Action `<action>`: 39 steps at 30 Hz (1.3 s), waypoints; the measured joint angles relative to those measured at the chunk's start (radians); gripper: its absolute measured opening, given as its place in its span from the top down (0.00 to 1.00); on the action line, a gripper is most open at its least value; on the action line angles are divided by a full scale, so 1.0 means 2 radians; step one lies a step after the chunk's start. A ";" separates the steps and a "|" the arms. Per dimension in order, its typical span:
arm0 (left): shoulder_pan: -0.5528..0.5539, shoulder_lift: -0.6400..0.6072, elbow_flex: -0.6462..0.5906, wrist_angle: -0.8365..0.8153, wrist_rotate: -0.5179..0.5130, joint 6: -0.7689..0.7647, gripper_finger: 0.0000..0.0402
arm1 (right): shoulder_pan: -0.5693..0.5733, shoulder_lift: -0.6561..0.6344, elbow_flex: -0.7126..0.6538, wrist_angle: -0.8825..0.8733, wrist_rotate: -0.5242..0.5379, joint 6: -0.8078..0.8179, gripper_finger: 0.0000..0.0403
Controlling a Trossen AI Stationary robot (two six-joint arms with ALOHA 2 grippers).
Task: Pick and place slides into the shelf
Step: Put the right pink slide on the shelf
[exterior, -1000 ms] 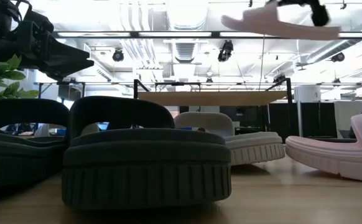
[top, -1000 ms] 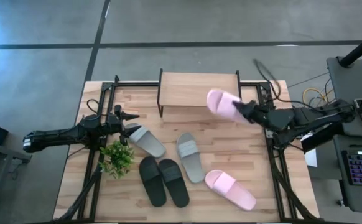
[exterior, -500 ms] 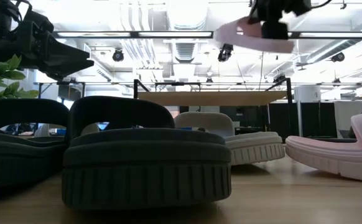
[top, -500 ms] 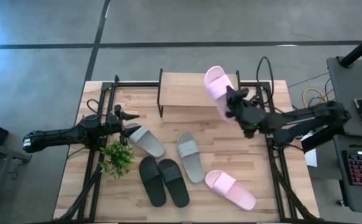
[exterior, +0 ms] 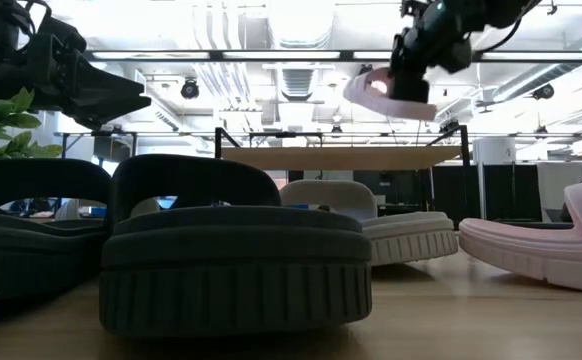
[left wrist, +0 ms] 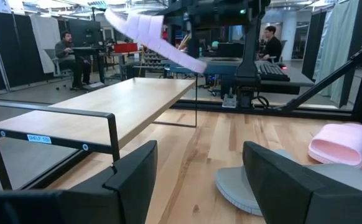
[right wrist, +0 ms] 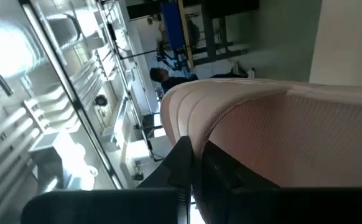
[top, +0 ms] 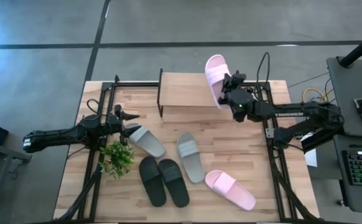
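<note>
My right gripper (top: 229, 94) is shut on a pale pink slide (top: 214, 78) and holds it in the air over the right end of the shelf (top: 187, 90). The low view shows that slide (exterior: 389, 90) well above the shelf's board (exterior: 341, 157). My left gripper (top: 131, 122) waits open at the table's left, next to a grey slide (top: 146, 140) that lies sole down. A second grey slide (top: 190, 155), a black pair (top: 162, 180) and a second pink slide (top: 231, 188) lie on the table. My right gripper pinches the pink slide between its two fingers (right wrist: 182, 160) at the edge of the ribbed strap (right wrist: 190, 109). The fingers come level from the table's right side. The slide hangs clear of the shelf, sole down and a little tilted, its length running toward the far edge.
A small green plant (top: 117, 158) stands beside my left arm. The shelf's black frame posts (top: 161, 93) rise at its ends. People sit at desks in the room beyond the table (left wrist: 66, 53). A keyboard (top: 361, 168) lies off the table's right side.
My right gripper has gone toward the far edge and a little left, over the shelf's right end. It has sunk slightly and rolled. The pink slide has turned from lying across to lengthwise toward the far edge and is still roughly sole down.
</note>
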 joint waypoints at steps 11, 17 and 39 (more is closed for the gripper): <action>0.000 0.000 0.000 0.000 0.000 0.000 0.44 | -0.024 0.062 0.000 0.000 -0.005 0.088 0.97; 0.000 0.000 0.000 0.000 0.000 0.000 0.44 | -0.031 0.076 0.001 0.004 -0.005 0.088 0.97; 0.000 0.000 0.000 0.000 0.000 0.000 0.44 | -0.053 0.077 0.001 0.001 -0.045 0.018 0.62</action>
